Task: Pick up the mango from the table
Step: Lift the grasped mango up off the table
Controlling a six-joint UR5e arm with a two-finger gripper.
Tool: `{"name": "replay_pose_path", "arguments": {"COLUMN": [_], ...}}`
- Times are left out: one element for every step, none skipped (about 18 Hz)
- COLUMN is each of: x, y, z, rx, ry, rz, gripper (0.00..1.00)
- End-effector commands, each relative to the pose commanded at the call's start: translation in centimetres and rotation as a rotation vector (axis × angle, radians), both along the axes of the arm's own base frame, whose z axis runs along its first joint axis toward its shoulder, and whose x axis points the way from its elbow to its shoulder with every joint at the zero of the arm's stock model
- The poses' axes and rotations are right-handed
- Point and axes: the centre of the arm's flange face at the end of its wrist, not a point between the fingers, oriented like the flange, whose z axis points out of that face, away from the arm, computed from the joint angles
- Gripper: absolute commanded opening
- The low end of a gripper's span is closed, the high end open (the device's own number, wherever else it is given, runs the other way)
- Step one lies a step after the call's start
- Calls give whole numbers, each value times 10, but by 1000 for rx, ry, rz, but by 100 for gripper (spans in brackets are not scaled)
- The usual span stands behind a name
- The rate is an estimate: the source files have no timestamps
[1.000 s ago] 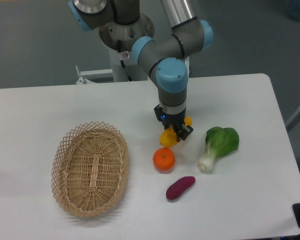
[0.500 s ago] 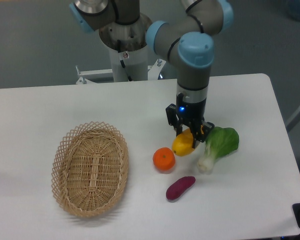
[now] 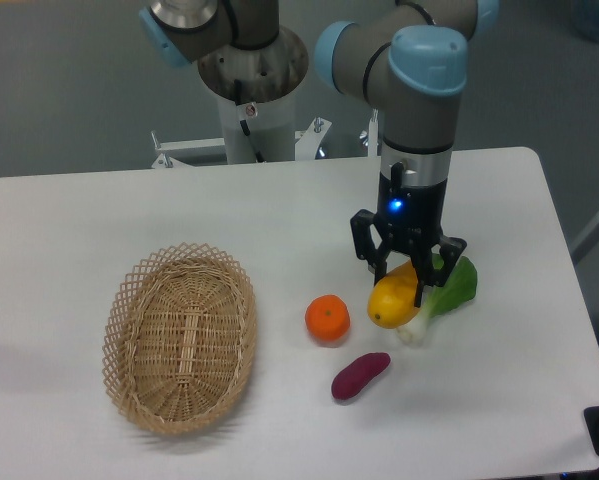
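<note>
On the left of the white desk [image 3: 99, 210] lies an empty oval wicker basket [image 3: 180, 336]. Toward the middle sits a round orange [image 3: 327, 317], with a purple sweet potato [image 3: 360, 376] just below it. To the right of the orange, the claw [image 3: 407, 281] points down and is clenched around the yellow mango [image 3: 393, 301], which appears held above the desk. The mango overlaps the white stalk of a bok choy [image 3: 443, 290], whose green leaves lie just beside the claw.
</note>
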Motion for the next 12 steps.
{"name": "replay_pose_path", "arguments": {"x": [0,0,-1,-1,-2,-2,-2,-1,-2,-1,-1,-1], "y": [0,-1,-1,-2,-2,-2,-3,-4,-5,-6,-6,-6], "z": [0,1,0,1,1,1,-1,-3,-3,-2,-2,-2], "rx": [0,0,0,0,0,0,0,-2,-3,-2,-3,-2], "ry": [1,2,1,2,2,2,-1,-5,-5,-3,-3,-3], "rz": [-1,0,2,2,3,3,4,6,8,6,7,6], "gripper": [52,52,52,52,52,52,52,52,52,52,52,52]}}
